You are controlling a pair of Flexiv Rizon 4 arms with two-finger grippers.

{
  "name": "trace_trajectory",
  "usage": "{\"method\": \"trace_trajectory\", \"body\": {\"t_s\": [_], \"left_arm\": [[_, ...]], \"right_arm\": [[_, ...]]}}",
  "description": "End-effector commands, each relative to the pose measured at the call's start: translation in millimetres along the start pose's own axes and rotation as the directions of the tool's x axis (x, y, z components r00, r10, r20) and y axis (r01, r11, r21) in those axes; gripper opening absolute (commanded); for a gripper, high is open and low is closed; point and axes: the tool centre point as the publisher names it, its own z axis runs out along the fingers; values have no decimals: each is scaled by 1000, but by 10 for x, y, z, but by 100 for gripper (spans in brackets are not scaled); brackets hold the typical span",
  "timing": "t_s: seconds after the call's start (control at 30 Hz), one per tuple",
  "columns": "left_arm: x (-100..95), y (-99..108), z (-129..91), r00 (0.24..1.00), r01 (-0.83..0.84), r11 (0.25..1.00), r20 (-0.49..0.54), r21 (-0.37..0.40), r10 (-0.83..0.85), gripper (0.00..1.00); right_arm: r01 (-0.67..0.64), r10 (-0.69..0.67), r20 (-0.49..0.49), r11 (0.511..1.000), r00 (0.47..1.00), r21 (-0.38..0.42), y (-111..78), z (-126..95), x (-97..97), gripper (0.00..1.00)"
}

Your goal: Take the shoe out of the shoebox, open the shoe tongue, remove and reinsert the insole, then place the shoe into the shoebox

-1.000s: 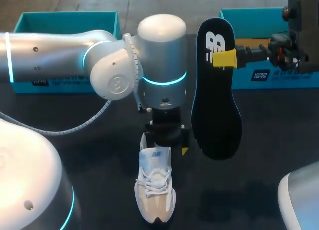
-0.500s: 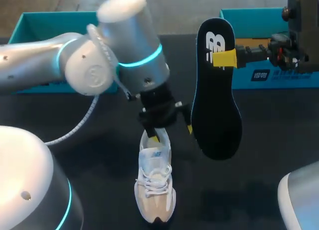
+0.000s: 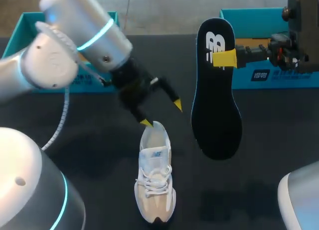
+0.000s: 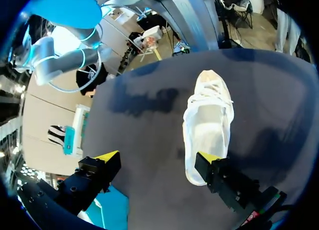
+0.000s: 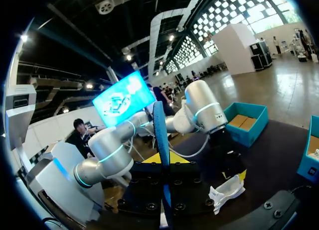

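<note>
White-and-beige lace-up shoe (image 3: 155,182) is lying on the black table (image 3: 269,140), toe toward the robot. It is sitting outside both the left teal cardboard shoebox (image 3: 30,22) and the right teal cardboard shoebox (image 3: 294,78).

The left gripper (image 3: 160,113) was standing down over the heel opening a second ago. It is now swinging up and away to the left, jaws spread wide and holding nothing.

The right gripper (image 3: 225,58) is staying put, clamping the black foam insole (image 3: 217,110), which is hanging beside the shoe.

Judgement: removal is done, and the shoe's mouth is being cleared for reinsertion.
</note>
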Motion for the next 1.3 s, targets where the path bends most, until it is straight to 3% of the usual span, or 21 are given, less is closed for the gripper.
{"method": "trace_trajectory", "body": {"t_s": [0.03, 0.57, 1.3], "left_arm": [[106, -64, -183, 951, -22, 1000, 310, -7, 23, 100], [-10, -76, -506, 824, -70, 997, 565, 33, 39, 100], [-132, 32, -712, 688, -146, 989, 721, 27, 82, 100]], "right_arm": [[-1, 1, -2, 1000, 1000, 6, 40, 32, -14, 0], [-1, 1, -2, 1000, 1000, 6, 40, 32, -14, 0], [-1, 1, -2, 1000, 1000, 6, 40, 32, -14, 0]]}}
